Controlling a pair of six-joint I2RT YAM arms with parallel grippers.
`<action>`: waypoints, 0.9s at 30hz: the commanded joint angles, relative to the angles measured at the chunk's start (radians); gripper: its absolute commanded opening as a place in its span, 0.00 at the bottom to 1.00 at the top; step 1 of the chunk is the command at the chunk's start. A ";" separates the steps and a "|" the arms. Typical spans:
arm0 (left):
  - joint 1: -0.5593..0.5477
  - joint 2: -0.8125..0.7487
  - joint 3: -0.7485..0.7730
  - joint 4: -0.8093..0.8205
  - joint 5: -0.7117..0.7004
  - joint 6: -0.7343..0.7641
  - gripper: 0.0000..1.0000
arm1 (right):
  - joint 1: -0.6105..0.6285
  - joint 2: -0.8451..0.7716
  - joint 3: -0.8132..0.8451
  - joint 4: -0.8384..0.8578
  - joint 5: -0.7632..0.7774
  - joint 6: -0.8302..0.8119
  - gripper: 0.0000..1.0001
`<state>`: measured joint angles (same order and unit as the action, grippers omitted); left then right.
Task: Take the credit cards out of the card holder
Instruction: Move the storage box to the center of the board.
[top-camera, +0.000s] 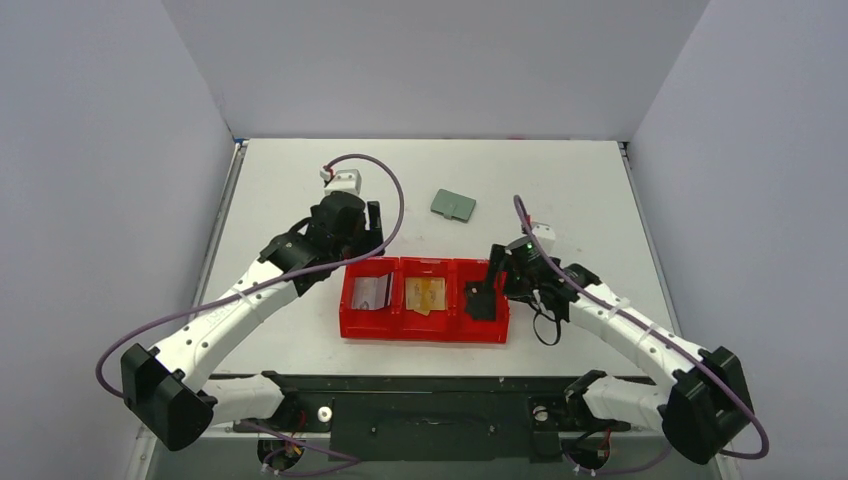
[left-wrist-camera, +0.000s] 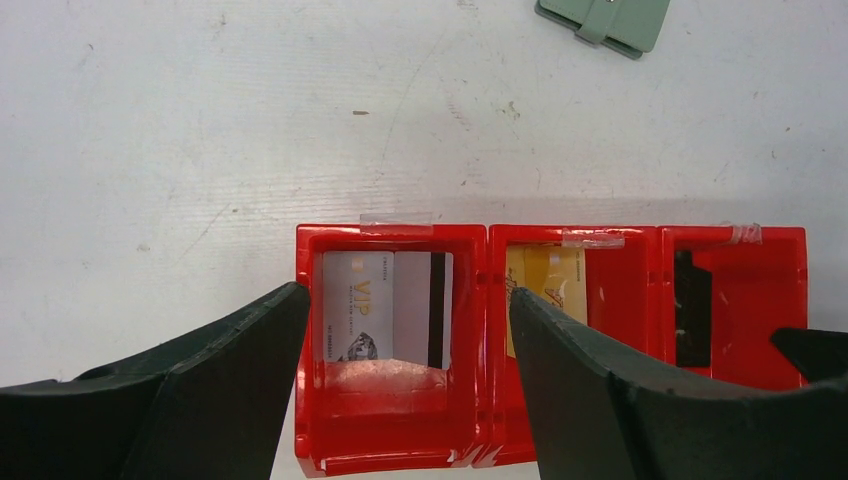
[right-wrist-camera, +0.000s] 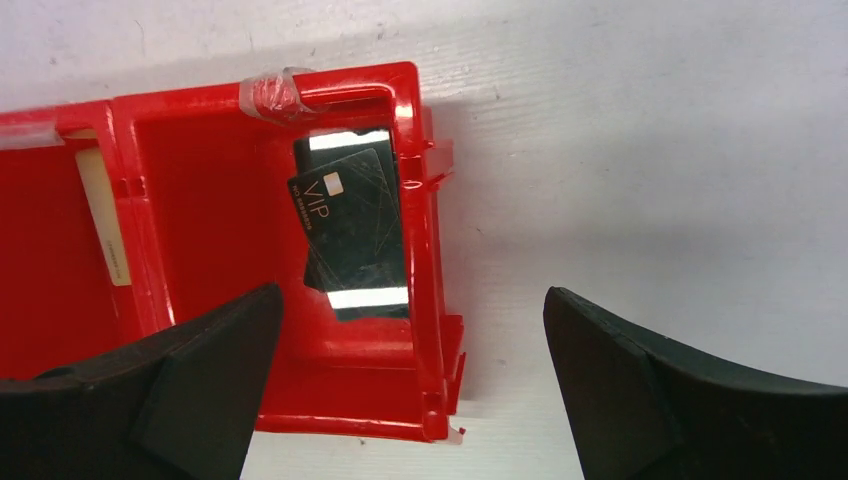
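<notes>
Top external view had the card holder (top-camera: 453, 205) lying alone, upper middle of the tabletop (top-camera: 300, 170). Credit cards (top-camera: 425, 294) sat in the red tray (top-camera: 420, 330), at least two per compartment. Left pincer (left-wrist-camera: 405, 300) and right pincer (right-wrist-camera: 412, 295) both gaped, holding nothing. Looked basically done.

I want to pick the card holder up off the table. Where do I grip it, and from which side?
The card holder lies flat on the table beyond the tray, with nothing touching it, so come straight down from above. Pinch across its shorter span, with a finger on each long edge. The tab on the tray-facing edge may give a slightly raised first catch.
</notes>
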<state>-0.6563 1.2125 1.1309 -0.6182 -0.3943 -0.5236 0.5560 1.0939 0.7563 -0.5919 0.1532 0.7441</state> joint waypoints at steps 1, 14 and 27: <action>0.016 0.007 0.064 -0.015 0.020 -0.013 0.71 | 0.036 0.113 0.051 0.072 0.031 -0.004 0.99; 0.067 0.012 0.108 -0.089 0.031 -0.007 0.72 | 0.060 0.402 0.210 0.139 -0.005 -0.069 0.96; 0.123 -0.020 0.117 -0.113 0.052 -0.009 0.72 | 0.197 0.639 0.452 0.144 -0.054 0.007 0.95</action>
<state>-0.5526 1.2247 1.1957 -0.7223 -0.3553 -0.5308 0.7040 1.6737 1.1065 -0.4824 0.1299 0.7006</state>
